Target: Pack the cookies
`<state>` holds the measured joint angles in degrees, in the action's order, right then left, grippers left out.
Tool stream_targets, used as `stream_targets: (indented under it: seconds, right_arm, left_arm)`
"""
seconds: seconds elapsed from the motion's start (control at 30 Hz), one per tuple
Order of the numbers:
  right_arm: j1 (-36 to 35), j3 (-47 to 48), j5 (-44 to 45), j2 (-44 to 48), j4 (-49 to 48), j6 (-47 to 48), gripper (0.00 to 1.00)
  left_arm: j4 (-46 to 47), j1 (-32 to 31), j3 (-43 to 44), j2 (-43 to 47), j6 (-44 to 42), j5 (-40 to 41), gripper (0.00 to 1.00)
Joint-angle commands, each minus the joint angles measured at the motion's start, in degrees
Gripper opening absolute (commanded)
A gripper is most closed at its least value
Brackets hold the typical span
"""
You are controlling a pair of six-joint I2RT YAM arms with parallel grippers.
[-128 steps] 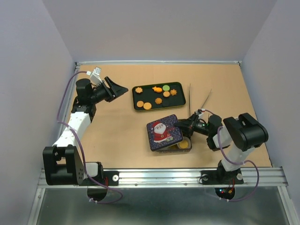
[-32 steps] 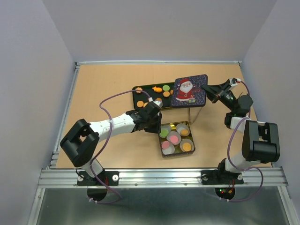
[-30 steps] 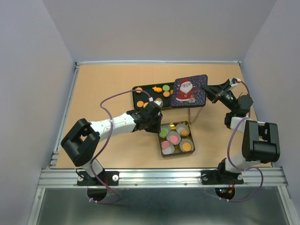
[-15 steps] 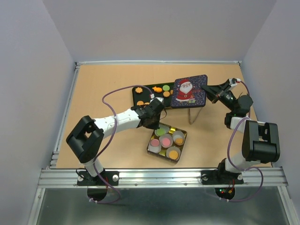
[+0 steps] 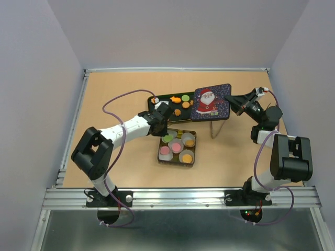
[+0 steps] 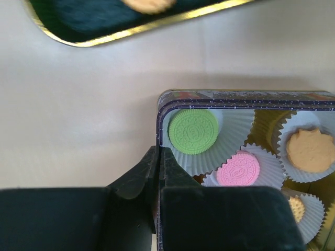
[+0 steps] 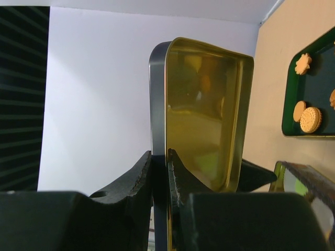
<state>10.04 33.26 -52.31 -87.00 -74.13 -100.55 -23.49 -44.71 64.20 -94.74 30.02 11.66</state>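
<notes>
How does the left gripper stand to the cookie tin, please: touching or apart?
Touching. The left wrist view shows the left gripper pinching the tin's wall beside the green cookie.

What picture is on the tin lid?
The lid shows Santa on dark blue; top external view.

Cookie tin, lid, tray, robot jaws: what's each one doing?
Cookie tin: open, cookies in paper cups.
Santa lid: off, held up.
Green tray: holds a few cookies.
Left gripper: jaws shut on tin wall.
Right gripper: jaws shut on lid edge.
</notes>
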Motion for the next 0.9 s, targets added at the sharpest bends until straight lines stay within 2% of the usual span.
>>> stream_targets:
  seconds: [0.0,0.17,0.43,0.5,0.53,0.6,0.7,0.87]
  right_arm:
    - [0.0,-0.1,-0.1,0.6,-22.4,-0.7,0.00]
    - [0.0,-0.1,0.2,0.2,-23.6,-1.8,0.00]
    - [0.0,-1.0,0.6,-0.6,-25.5,-2.9,0.00]
    - [-0.2,-1.3,0.6,-0.7,-25.9,-3.1,0.01]
    - [-0.4,-1.4,0.7,-0.6,-26.2,-3.2,0.00]
    - [-1.3,-1.6,0.9,-0.3,-26.2,-3.1,0.00]
    - [-2.3,-2.2,1.0,-0.4,-26.1,-2.6,0.00]
    - [-2.7,-3.2,1.4,-0.4,-26.6,-2.7,0.00]
  left_arm:
    - [-1.0,6.5,0.4,3.9,-2.8,3.1,0.06]
    - [-0.6,11.1,1.4,5.3,-6.0,3.3,0.05]
    - [-0.1,12.3,-0.3,5.8,-6.2,3.5,0.06]
    - [0.5,12.5,-0.8,5.9,-5.8,3.2,0.11]
    - [0.6,12.5,-1.3,5.9,-5.7,3.1,0.20]
    - [0.9,12.4,-1.7,5.7,-5.6,3.1,0.33]
    - [0.6,12.5,-1.5,5.0,-5.5,3.4,0.39]
    - [-0.1,12.6,-0.6,4.9,-5.3,3.4,0.43]
